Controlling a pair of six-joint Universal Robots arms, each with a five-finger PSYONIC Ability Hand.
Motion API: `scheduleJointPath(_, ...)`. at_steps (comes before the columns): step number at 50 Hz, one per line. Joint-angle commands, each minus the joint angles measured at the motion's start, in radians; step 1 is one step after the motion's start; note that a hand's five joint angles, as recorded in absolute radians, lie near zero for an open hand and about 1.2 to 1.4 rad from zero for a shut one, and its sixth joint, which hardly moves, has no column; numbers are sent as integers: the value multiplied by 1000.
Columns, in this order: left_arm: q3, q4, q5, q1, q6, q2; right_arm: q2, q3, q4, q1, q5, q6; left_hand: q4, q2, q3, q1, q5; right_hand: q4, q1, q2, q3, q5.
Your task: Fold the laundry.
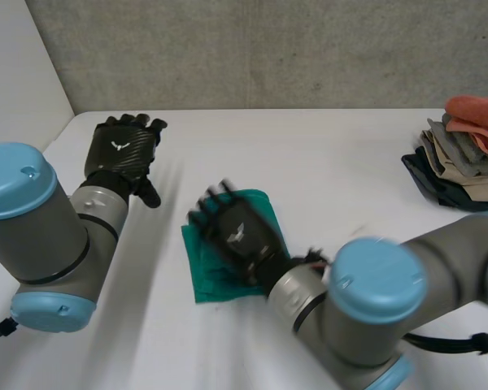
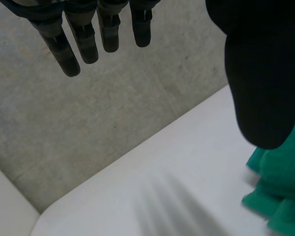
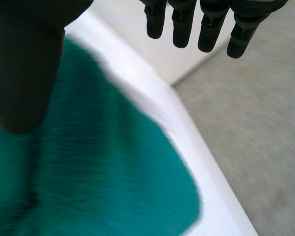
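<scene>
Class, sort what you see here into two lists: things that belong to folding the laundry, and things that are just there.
Belongs to the job: green cloth; right robot hand, open over that cloth; left robot hand, open, apart from it; stack of folded laundry on the robot's right.
Just there: white table; grey wall.

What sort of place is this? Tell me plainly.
Likely a robot lab or test bench, not a home: a white table, a plain grey wall, a stack of folded cloths and a green cloth.
</scene>
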Motion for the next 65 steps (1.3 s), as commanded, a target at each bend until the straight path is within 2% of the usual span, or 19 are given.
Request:
scheduleJointPath(1,47,0,30,-91,-74,-18,-169,-2,134,-156,19,479,-17,-21,-27,-7,-37,-44,-52,-45,-43,-48)
scheduleJointPath(4,93,0,80,-140,-100,-80,-169,-37,241,-214,36,576,-17,-21,-27,-7,-37,-44,-52,-45,-43,-48)
scheduleJointPath(7,150,-1,137,-182,-125,-153,-155,-80,332,-262,65,581,-14,-18,-24,-4,-34,-44,-52,-45,-43,-48)
scheduleJointPath(11,220,-24,151,-203,-129,-258,-105,-133,393,-269,65,581,15,11,5,25,-5,-44,-52,-45,-43,-48)
scheduleJointPath(14,256,-71,119,-202,-129,-308,-31,-192,413,-265,41,592,77,73,67,86,57,-44,-52,-45,-43,-48)
scheduleJointPath(19,261,-185,-71,-199,-116,-331,30,-242,453,-260,-63,592,54,49,44,63,33,-44,-52,-45,-43,-48)
scheduleJointPath(23,235,-222,-153,-200,-80,-329,101,-293,474,-254,-114,585,39,34,29,48,19,-44,-52,-45,-43,-48)
scheduleJointPath(27,201,-224,-159,-197,-16,-326,158,-330,501,-237,-116,570,36,32,26,46,16,-44,-52,-45,-43,-48)
scheduleJointPath(31,173,-228,-153,-194,38,-334,213,-371,519,-213,-81,507,30,26,20,40,10,-44,-52,-45,-43,-48)
scheduleJointPath(34,155,-225,-142,-196,64,-335,224,-385,534,-208,10,411,18,14,8,28,-2,-44,-52,-45,-43,-48)
scheduleJointPath(38,164,-225,-141,-196,69,-317,198,-387,542,-181,125,273,9,5,0,19,-11,-44,-52,-45,-43,-48)
scheduleJointPath(41,175,-225,-139,-188,68,-276,139,-367,537,-145,151,219,6,2,-3,16,-14,-44,-52,-45,-43,-48)
scheduleJointPath(45,198,-217,-67,-142,67,-156,69,-316,507,-122,167,200,18,14,8,28,-2,-44,-52,-45,-43,-48)
scheduleJointPath(50,237,-222,208,-81,46,-63,6,-210,398,-90,168,197,36,32,26,46,16,-44,-52,-45,-43,-48)
scheduleJointPath(52,245,-227,282,-76,29,-47,-19,-143,348,-66,160,197,36,32,26,46,16,-44,-52,-45,-43,-48)
scheduleJointPath(53,248,-236,359,-75,1,-35,-20,-126,337,-61,159,197,33,29,23,43,13,-44,-52,-45,-43,-48)
scheduleJointPath(57,248,-294,535,-64,-69,-16,-23,-28,263,-44,147,199,36,32,26,46,16,-44,-52,-45,-43,-48)
scheduleJointPath(61,245,-348,651,-50,-99,-15,-17,52,147,-21,125,196,30,26,20,40,10,-44,-52,-45,-43,-48)
scheduleJointPath(65,241,-357,679,-50,-99,-15,13,84,41,-10,117,193,27,23,17,37,7,-44,-52,-45,-43,-48)
